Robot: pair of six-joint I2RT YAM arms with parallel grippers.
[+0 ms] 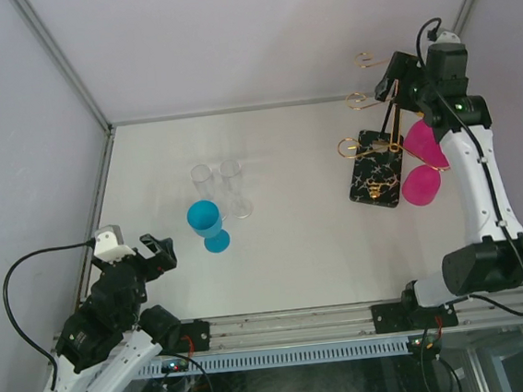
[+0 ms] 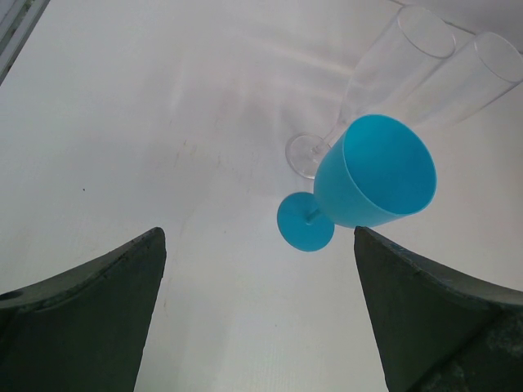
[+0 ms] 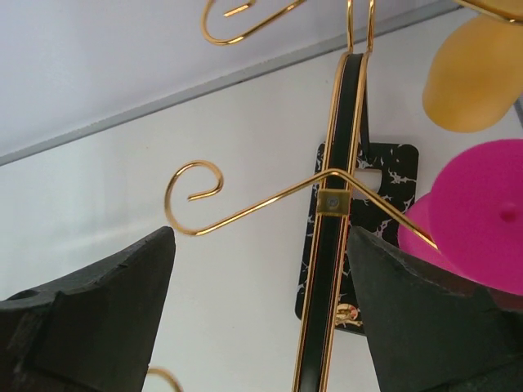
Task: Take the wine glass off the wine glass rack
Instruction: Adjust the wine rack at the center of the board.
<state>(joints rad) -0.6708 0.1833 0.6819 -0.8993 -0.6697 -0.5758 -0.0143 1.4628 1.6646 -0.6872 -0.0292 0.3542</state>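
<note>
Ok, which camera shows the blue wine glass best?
The left wrist view: the blue wine glass is close, with bowl, stem and foot clear. The top view shows it small, from above; the right wrist view misses it.

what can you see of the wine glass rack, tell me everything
The wine glass rack stands upright at the far right of the table. It has a black rectangular base with white marbling, a black post edged in gold, and thin gold wire arms ending in curled loops. The loops on its left side are empty, while pink glasses hang on its right side. The open right hand hovers at its upper part, and whether it touches the wire cannot be told.
</note>
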